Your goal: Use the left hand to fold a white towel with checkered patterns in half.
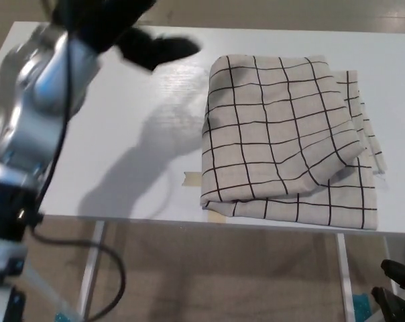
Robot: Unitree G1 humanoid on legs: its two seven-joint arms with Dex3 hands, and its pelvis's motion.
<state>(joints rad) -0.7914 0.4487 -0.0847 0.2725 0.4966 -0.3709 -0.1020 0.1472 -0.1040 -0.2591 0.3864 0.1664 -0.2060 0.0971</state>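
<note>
A white towel with black checks point(286, 137) lies folded over on the right half of the white table point(122, 134), its lower layer showing along the right and front edges. My left hand point(132, 30) hovers above the table's back left, well left of the towel, blurred by motion, its fingers spread and holding nothing. Its silver forearm point(35, 114) runs down the left side of the picture. Black fingers of my right hand point(397, 288) show at the bottom right corner, below the table edge.
A small piece of tan tape point(192, 179) sits on the table by the towel's front left corner. Beneath the table are its white legs point(343, 278) and the tan floor. A black cable point(88, 268) hangs from my left arm.
</note>
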